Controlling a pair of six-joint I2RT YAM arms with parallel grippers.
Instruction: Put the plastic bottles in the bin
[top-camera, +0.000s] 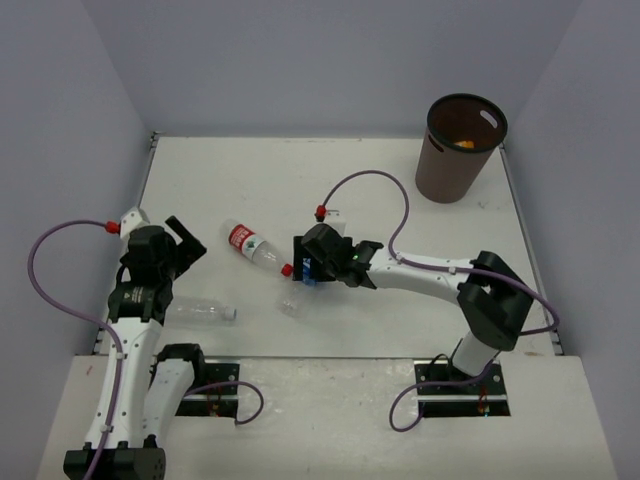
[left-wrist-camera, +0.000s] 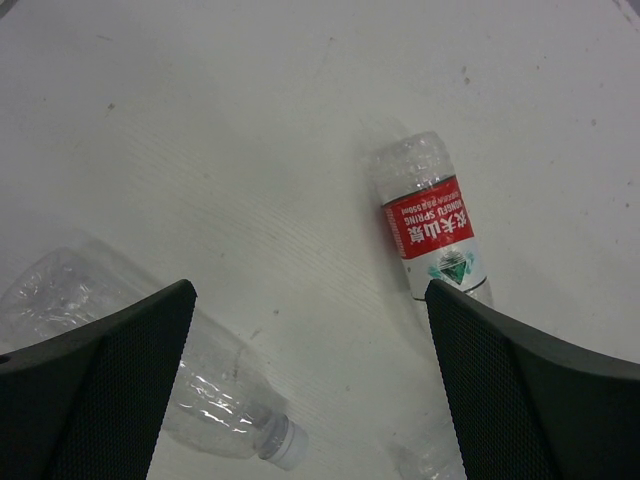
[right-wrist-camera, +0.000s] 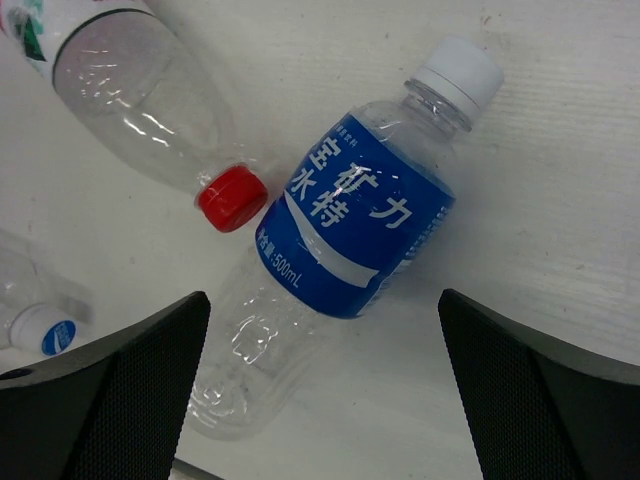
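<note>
Right gripper (right-wrist-camera: 320, 300): jaws wide, holding nothing, hovering over blue-label bottle (right-wrist-camera: 355, 240), which lies on its side between the fingers, askew to them; risk on closing: the round thin wall rolls or squirts out; red cap of red-label bottle (top-camera: 252, 244) sits just beside it and may get pinched or knocked.
Left gripper (left-wrist-camera: 308, 290): wide, empty, above table (left-wrist-camera: 200, 120); plain clear bottle (left-wrist-camera: 215, 395) partly beneath one finger.
Bin (top-camera: 445, 170): well apart, far right corner; tall rim could catch a low carry.
Count: grippers two; bin one; bottles on table three; orange item (top-camera: 465, 144) inside bin, number not discernible.
</note>
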